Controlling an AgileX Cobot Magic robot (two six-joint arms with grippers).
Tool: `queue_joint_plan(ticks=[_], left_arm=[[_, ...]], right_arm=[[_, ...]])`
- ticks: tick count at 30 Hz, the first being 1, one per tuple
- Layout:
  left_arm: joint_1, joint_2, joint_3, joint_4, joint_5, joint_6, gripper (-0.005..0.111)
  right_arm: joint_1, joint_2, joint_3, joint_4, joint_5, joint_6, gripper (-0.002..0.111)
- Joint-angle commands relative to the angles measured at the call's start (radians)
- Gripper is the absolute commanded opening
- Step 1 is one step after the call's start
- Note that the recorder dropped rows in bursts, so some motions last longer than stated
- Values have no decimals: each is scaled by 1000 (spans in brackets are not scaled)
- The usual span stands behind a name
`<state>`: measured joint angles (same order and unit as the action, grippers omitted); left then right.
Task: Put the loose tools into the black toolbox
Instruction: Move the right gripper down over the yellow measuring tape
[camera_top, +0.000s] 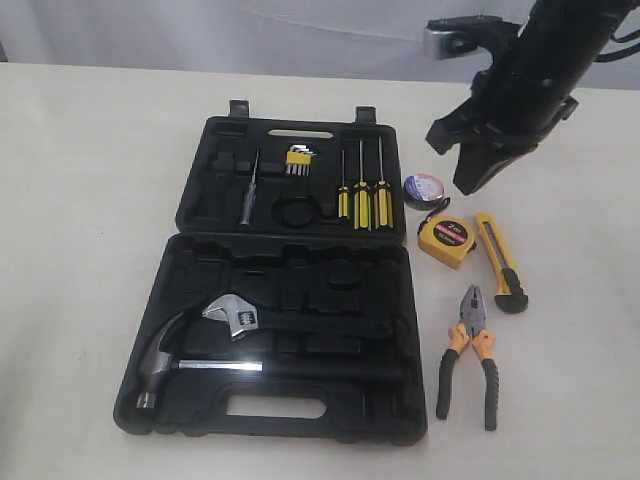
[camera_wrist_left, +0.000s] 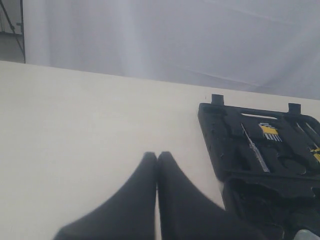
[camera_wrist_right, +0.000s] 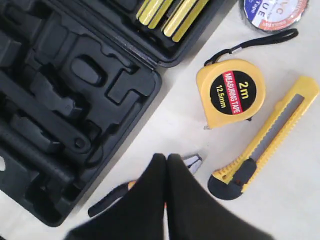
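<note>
Tape measure (camera_wrist_right: 231, 93) lying near closed right hand (camera_wrist_right: 166, 158), not touching

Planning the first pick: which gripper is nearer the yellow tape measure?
Right. The right gripper hangs close by the tape measure. The left gripper is over bare table on the toolbox's opposite side, out of the exterior view.
</note>
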<state>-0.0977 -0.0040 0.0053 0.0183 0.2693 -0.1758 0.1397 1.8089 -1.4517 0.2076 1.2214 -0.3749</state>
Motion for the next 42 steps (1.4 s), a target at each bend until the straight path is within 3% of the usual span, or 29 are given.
queue_joint_plan(ticks=[1,6,8,11,12,13,16,42], left_arm=[[-6,4,-5,4,1,-1,0],[-6,4,-5,4,1,-1,0],[-6,4,-5,4,1,-1,0],[-6,4,-5,4,1,-1,0],[-6,4,-5,4,1,-1,0],[-6,4,-5,4,1,-1,0],[-6,4,-5,4,1,-1,0],[-6,4,-5,-4,1,-1,0]], right_arm=[[1,2,1,-115,0,-18,-1],[1,2,1,-127,-42,-18,0],[1,2,1,-140,-40,-22,10],[1,2,3,-141,-40,-34,35],[1,2,10,-141,-40,-41,55],[1,2,14,-141,-40,-45,66],[1,2,44,-138,-44,-60,84],[1,208,100,-138,-331,-195,84]])
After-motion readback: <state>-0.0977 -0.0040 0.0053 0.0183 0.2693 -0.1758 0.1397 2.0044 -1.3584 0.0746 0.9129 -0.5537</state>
